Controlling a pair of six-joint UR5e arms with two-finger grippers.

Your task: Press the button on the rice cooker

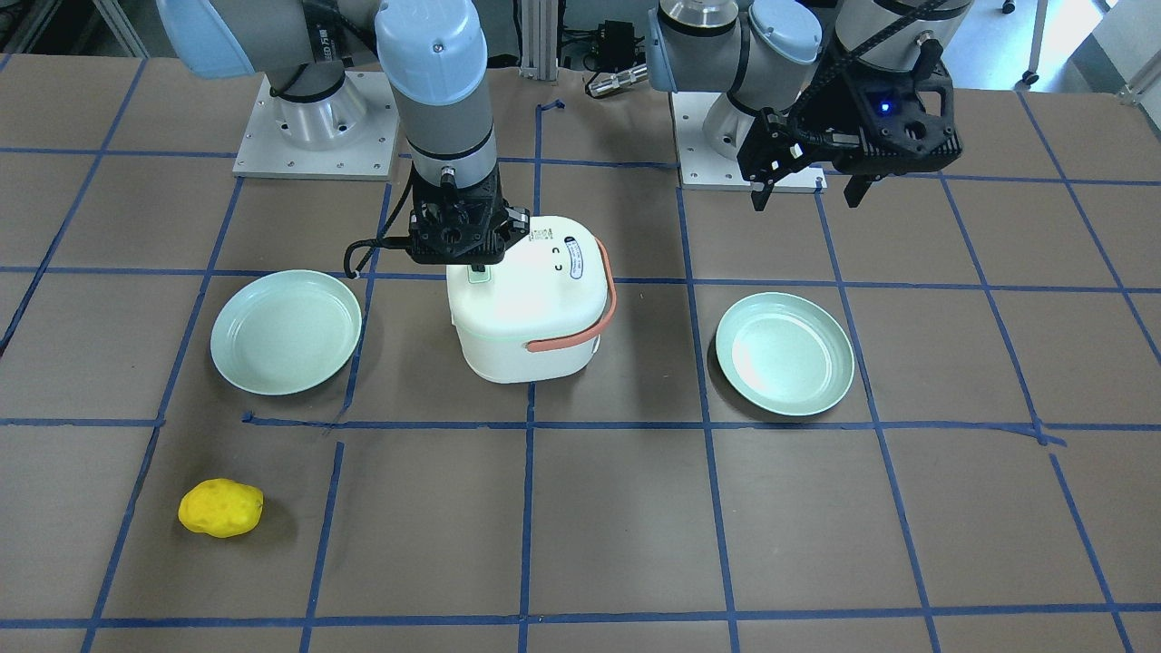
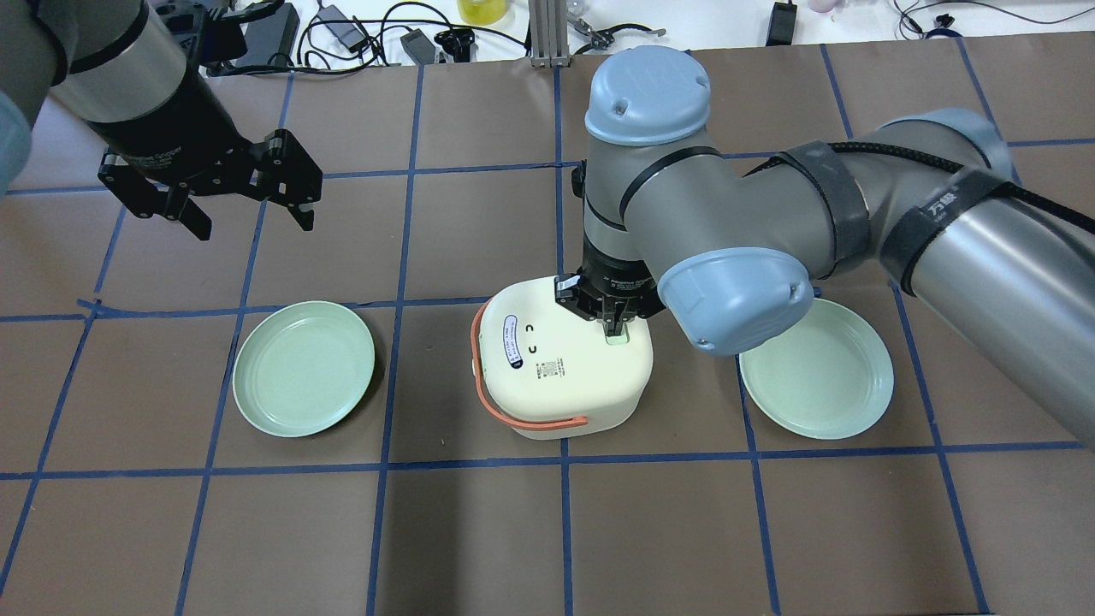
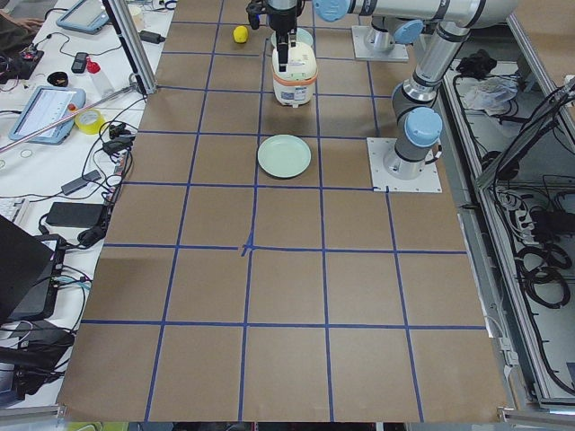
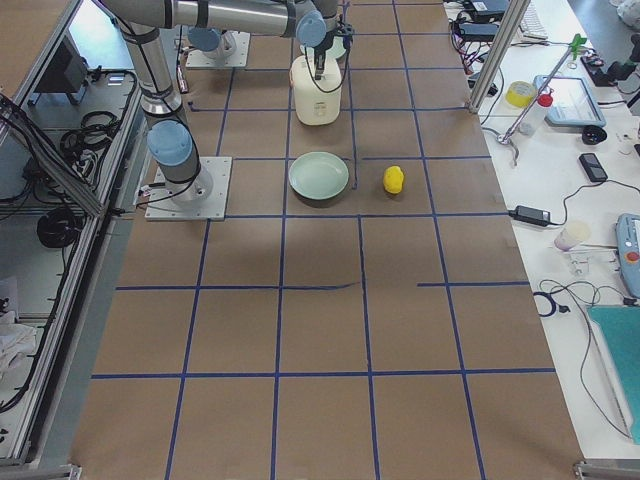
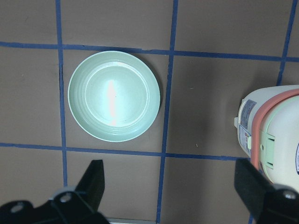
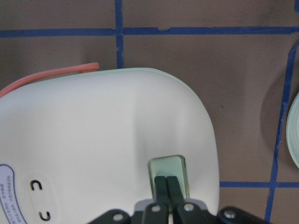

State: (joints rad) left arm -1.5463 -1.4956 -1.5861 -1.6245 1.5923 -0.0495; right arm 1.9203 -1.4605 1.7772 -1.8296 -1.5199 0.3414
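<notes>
1. R gripper [image 6: 167,179]: fingers shut tight together, nothing held, pointing straight down w/ tip on the pale green button [image 6: 168,164]. Prob. closed so both fingers act as one poker.
2. Button sat at the lid edge on the robot's right of the rice cooker [image 2: 556,368]. Cooker stood mid-table btw left plate [image 2: 304,368] and right plate [image 2: 817,376].
3. L gripper [image 2: 254,224]: fingers wide apart, empty, raised on the robot's left, well apart from the cooker. I judge it parked out of the way.
4. R wrist cam showed tip on button; overhead showed it too, w/ the fingers hiding part of the button. Whether the button was depressed: can't tell.
5. Front cam showed a yellow lump [image 1: 220,508] far from the base, on the robot's right; overhead didn't.
</notes>
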